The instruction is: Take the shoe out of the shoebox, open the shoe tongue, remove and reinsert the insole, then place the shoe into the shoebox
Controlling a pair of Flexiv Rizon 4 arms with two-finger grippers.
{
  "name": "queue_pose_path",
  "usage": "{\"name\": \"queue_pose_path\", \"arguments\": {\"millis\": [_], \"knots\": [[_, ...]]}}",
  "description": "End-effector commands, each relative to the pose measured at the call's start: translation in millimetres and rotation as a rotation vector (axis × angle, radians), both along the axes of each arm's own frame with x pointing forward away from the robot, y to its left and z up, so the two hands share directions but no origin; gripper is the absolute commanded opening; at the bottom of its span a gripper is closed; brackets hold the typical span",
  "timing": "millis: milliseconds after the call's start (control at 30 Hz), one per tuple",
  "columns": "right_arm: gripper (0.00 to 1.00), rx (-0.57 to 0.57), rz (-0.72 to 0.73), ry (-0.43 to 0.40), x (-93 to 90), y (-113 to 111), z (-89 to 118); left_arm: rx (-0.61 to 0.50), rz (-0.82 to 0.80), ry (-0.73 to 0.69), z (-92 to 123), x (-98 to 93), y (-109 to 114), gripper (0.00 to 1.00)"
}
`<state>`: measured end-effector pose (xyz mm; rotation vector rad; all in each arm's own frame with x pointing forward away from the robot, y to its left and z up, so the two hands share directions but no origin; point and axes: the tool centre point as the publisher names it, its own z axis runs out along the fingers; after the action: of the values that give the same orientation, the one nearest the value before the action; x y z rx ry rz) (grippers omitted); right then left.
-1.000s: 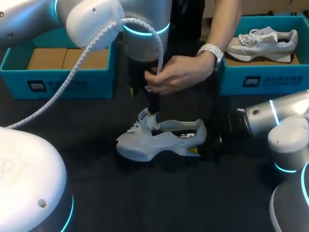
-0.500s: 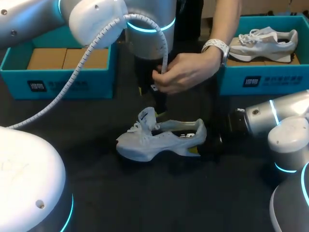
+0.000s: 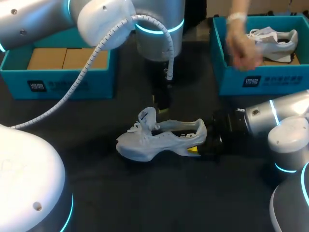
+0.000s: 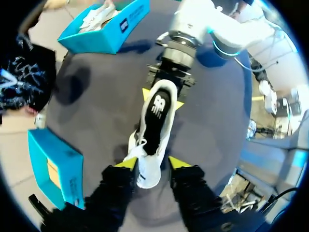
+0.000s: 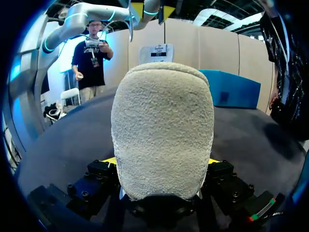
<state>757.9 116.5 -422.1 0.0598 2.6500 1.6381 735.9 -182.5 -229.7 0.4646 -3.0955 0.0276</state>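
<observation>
The shoe (image 3: 161, 140) is pinched at its heel by the right gripper (image 3: 200, 146). Tongue (image 3: 147, 118) opening is judged in hand, so the left gripper (image 4: 153, 163), spread above the shoe, must be lowered onto it.

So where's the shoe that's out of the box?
In the head view the shoe lies mid-table, its heel held by the right gripper, the left gripper hanging above its tongue.

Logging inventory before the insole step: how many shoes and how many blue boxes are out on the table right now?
Shoes: 2 (shoe on the table, shoe in the right box)
Blue boxes: 2 (left box, right box)
Total: 4
</observation>
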Motion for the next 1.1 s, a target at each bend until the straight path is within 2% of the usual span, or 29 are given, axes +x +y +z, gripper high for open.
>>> {"name": "queue_pose_path", "arguments": {"millis": [33, 833, 1100], "knots": [[0.00, -0.005, -0.001, 0.000, 0.0, 1.3, -1.9, 0.000, -0.073, 0.008, -5.2, -0.2, -7.3, 0.00], [0.00, -0.005, -0.001, 0.000, 0.0, 1.3, -1.9, 0.000, -0.099, 0.017, -6.5, -1.2, -8.3, 0.00], [0.00, -0.005, -0.001, 0.000, 0.0, 1.3, -1.9, -0.031, -0.198, 0.037, -19.7, -5.9, -26.5, 0.00]]}}
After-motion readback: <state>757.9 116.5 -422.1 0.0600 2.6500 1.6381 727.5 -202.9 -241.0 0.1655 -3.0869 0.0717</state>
